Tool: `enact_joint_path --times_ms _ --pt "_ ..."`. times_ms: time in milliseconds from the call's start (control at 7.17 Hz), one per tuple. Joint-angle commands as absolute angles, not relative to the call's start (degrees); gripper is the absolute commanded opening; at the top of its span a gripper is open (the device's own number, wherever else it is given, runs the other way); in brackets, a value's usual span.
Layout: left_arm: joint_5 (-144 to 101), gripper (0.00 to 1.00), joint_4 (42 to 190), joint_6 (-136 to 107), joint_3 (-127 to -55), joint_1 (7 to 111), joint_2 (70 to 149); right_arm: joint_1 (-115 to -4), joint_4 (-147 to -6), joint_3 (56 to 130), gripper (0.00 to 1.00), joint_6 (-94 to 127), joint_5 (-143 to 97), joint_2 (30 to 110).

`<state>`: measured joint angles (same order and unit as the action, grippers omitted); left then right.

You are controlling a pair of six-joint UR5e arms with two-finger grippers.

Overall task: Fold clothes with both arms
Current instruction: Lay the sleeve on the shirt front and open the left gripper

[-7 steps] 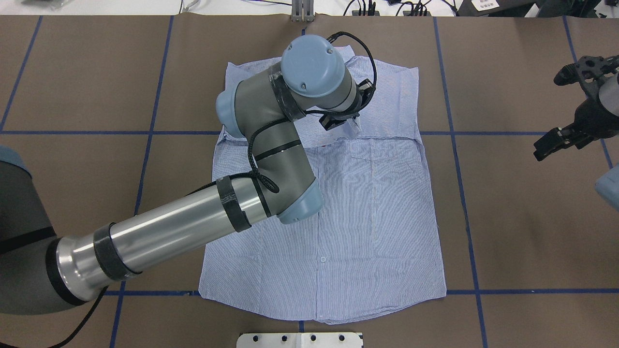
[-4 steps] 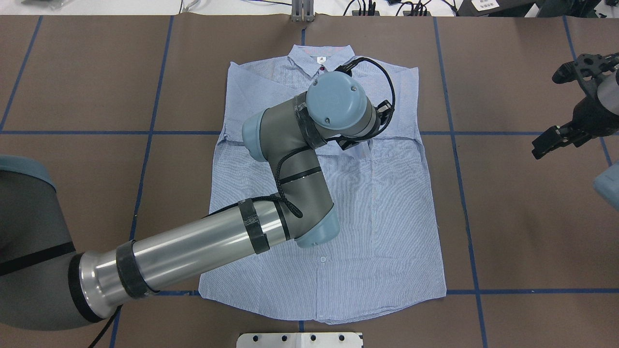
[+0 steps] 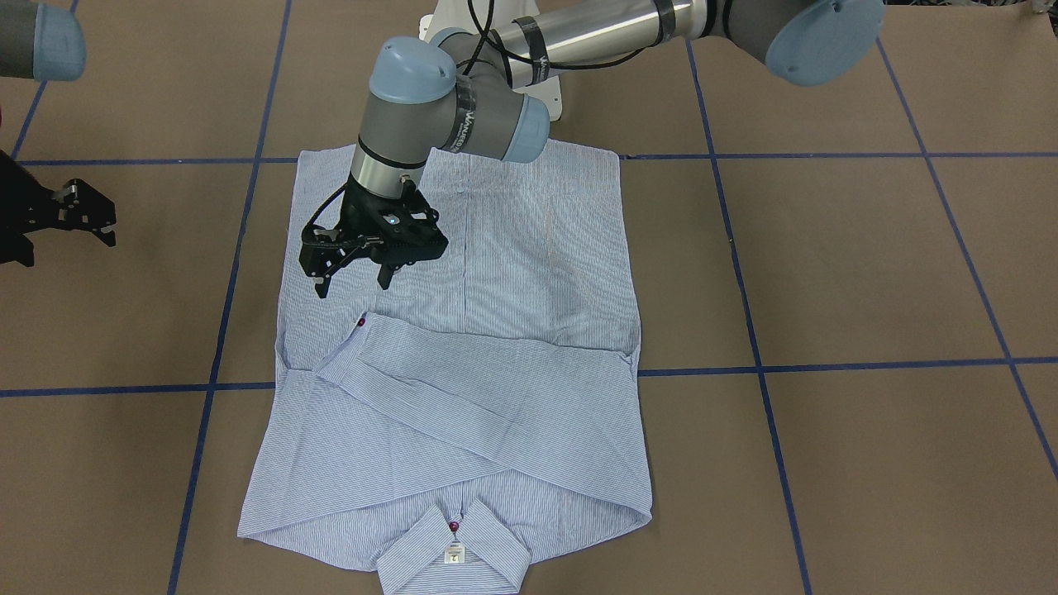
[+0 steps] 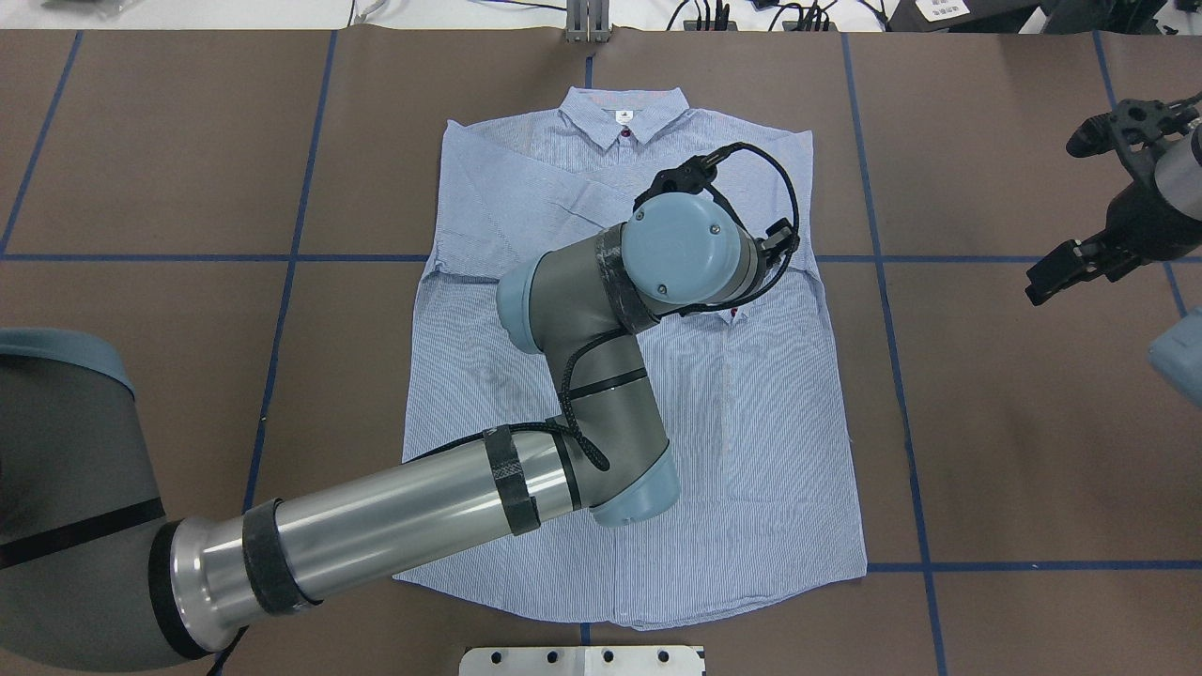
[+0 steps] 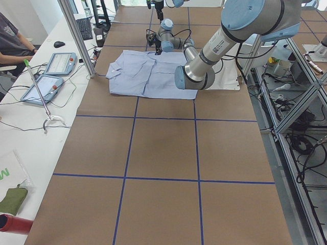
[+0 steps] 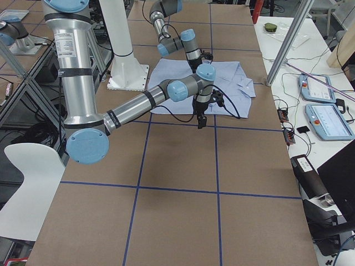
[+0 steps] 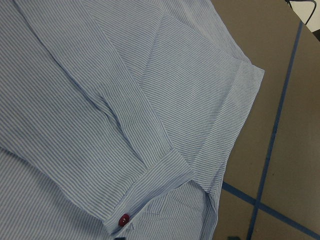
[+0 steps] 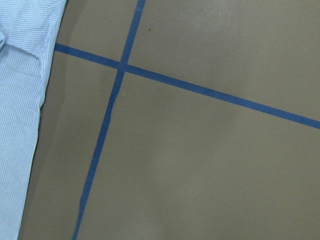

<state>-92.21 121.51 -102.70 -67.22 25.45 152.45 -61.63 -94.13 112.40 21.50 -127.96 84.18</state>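
Lying flat: finely striped shirt [image 4: 779, 451], sleeves [image 3: 463, 397] crossed, red button [image 7: 123, 218]

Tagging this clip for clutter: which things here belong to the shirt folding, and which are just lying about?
Part of the job:
shirt
left arm
right arm
table

Lying about:
tablets, keyboard, mouse and green pouch, all on the side bench
white chair
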Motion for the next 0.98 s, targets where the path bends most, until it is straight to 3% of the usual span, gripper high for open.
enact_joint_path --times_ms 0,558,837 --pt "-94.6 0.99 115.5 -98.3 -77.8 26.3 145.8 -59.4 -84.3 112.4 1.0 33.9 -128.0 84.6" --pt "-97.0 0.98 102.5 -90.3 -98.3 28.6 133.9 -42.9 -71.2 115.8 1.0 60.3 -119.5 87.5" --pt "-97.1 0.98 101.5 -90.0 -103.8 28.8 129.9 -34.5 -67.5 118.6 0.99 70.5 -114.8 92.1"
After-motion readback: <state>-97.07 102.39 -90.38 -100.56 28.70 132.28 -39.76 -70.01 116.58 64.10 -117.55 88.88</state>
